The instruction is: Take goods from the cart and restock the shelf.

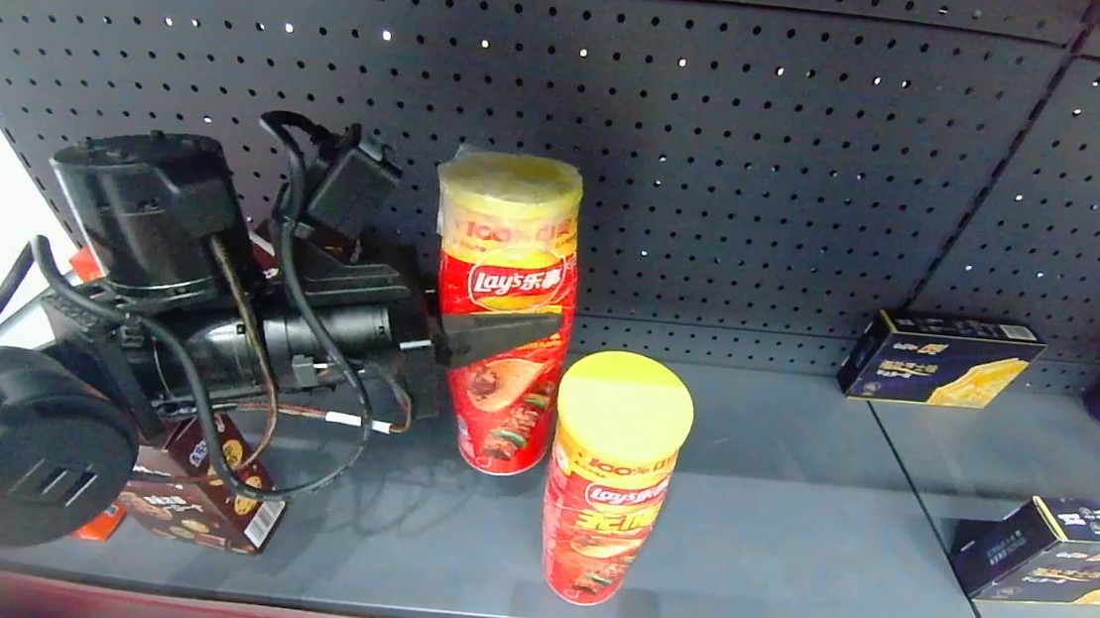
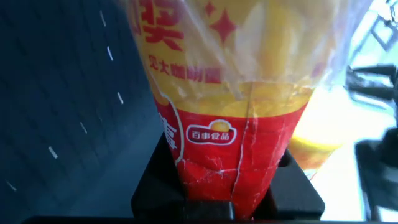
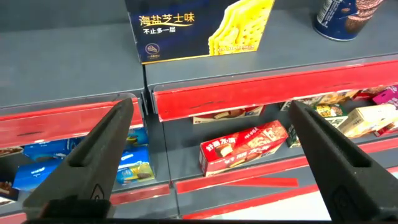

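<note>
You see a glossy, wrinkled plastic film around the far can (image 1: 508,246); the near can (image 1: 608,493) has a smooth plastic lid. The shelf (image 1: 790,529) and its perforated back panel (image 1: 722,165) look like matt, dark painted metal.

I'm looking into a shop: a pegboard-backed shelf (image 1: 790,529), red price rails (image 3: 261,87), boxed snacks (image 3: 245,146) on display.

A tall red cylindrical chip can with a yellow lid and clear plastic wrap (image 1: 506,265) is upright toward the back of the dark grey metal shelf (image 1: 790,529). The left end effector (image 1: 508,333) is clamped around its middle. A matching second red chip can with a yellow lid (image 1: 608,493) stands upright just beside it, nearer the shelf's front edge and slightly to the right.
</note>
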Tool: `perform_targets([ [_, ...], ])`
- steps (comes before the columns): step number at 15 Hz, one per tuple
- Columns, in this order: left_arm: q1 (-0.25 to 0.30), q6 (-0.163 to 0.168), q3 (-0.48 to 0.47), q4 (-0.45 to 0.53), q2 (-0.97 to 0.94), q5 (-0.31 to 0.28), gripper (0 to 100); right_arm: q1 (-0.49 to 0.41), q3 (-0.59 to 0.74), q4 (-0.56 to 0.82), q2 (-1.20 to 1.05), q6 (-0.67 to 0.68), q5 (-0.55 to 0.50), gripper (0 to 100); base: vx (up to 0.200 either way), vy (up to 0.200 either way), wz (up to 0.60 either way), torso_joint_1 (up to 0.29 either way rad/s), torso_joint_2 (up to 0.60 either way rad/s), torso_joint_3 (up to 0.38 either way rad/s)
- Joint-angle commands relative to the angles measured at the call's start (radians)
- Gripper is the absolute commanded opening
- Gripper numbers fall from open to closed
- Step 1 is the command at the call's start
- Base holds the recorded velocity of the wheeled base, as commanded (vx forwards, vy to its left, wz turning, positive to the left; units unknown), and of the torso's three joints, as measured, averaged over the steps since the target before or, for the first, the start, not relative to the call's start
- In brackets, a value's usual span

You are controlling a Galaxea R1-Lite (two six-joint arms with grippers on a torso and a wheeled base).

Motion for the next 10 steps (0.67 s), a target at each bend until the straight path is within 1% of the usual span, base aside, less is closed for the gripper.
perform_targets([
  [1,0.065,0.12,-0.123,0.127,0.047,0.005,0,0.0,0.0,0.0,0.006,0.0,0.002,100,0.0,0.0,0.0,0.0,0.0,0.0],
  [2,0.084,0.156,-0.155,0.161,0.064,0.008,0,0.0,0.0,0.0,0.006,0.0,0.0,100,0.0,0.0,0.0,0.0,0.0,0.0],
  [3,0.087,0.166,-0.199,0.187,0.082,0.023,0,0.0,0.0,0.0,0.006,0.0,0.002,100,0.0,0.0,0.0,0.0,0.0,0.0],
  [4,0.081,0.151,-0.239,0.194,0.109,0.033,0,0.0,0.0,0.0,0.006,0.0,0.0,100,0.0,0.0,0.0,0.0,0.0,0.0],
  [6,0.076,0.128,-0.274,0.194,0.138,0.034,0,0.0,0.0,0.0,0.006,0.0,0.0,100,0.0,0.0,0.0,0.0,0.0,0.0],
  [7,0.062,0.106,-0.294,0.193,0.156,0.036,0,0.0,0.0,0.0,0.006,0.0,0.002,100,0.0,0.0,0.0,0.0,0.0,0.0],
  [8,0.055,0.096,-0.307,0.19,0.167,0.042,0,0.0,0.0,0.0,0.006,0.0,0.0,100,0.0,0.0,0.0,0.0,0.0,0.0],
  [9,0.029,0.063,-0.34,0.179,0.198,0.077,0,0.0,0.0,0.0,0.006,0.0,0.002,100,0.0,0.0,0.0,0.0,0.0,0.0],
  [10,0.021,0.056,-0.354,0.147,0.224,0.085,0,0.0,0.0,0.0,0.006,0.0,0.0,100,0.0,0.0,0.0,0.0,0.0,0.0],
])
